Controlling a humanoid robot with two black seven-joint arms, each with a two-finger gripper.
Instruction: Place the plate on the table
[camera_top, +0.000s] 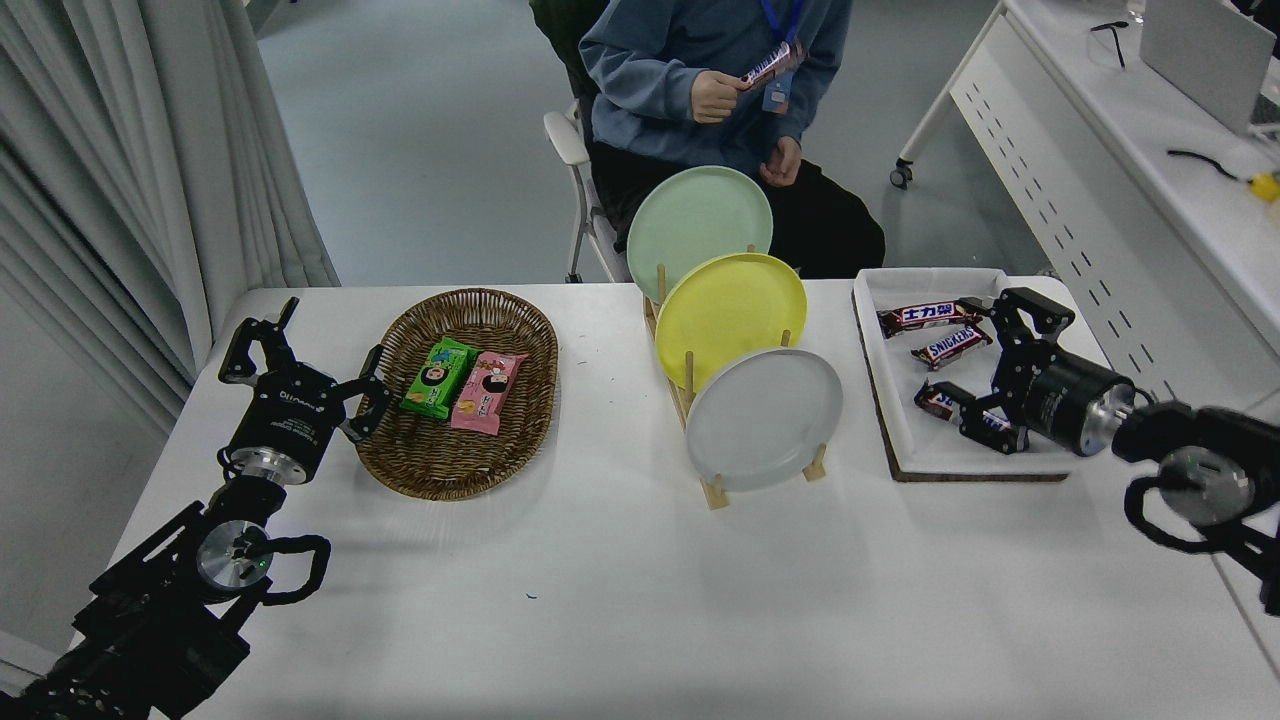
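The light grey plate leans upright in the front slot of a wooden rack near the middle of the white table. Behind it in the same rack stand a yellow plate and a pale green plate. My right gripper is open, turned to point left, and hovers over the white tray well to the right of the grey plate. Parked at the lower left, my left gripper is open beside the basket.
A wicker basket at the left holds a green and a pink snack pack. The white tray holds chocolate bars. A seated person at the far side holds a bar. A white desk stands at the right.
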